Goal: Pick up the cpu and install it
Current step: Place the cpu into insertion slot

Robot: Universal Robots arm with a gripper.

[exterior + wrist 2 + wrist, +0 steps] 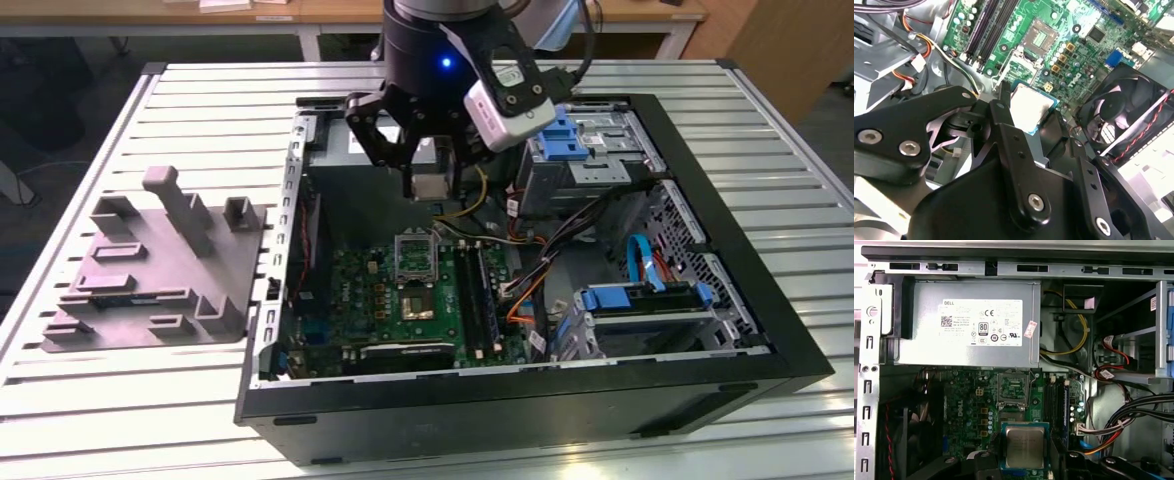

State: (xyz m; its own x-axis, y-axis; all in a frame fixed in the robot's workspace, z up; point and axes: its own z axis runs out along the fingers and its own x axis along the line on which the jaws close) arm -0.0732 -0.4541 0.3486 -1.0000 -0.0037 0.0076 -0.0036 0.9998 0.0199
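Gripper [430,188] clamps one cpu [1025,446], upper centre of the exterior view, over one computer case [747,300]; one socket [1013,389] nearby; one grey fixture [154,270] left.

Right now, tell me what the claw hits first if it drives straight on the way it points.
The claw points down into the open case, so the cpu it grips would likely meet the motherboard first, near the empty socket; exact alignment is unclear.

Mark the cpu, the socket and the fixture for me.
cpu [1025,446], first wrist view, middle of its metal top.
socket [1013,389], first wrist view, its centre.
fixture [144,265], exterior view, its flat base.
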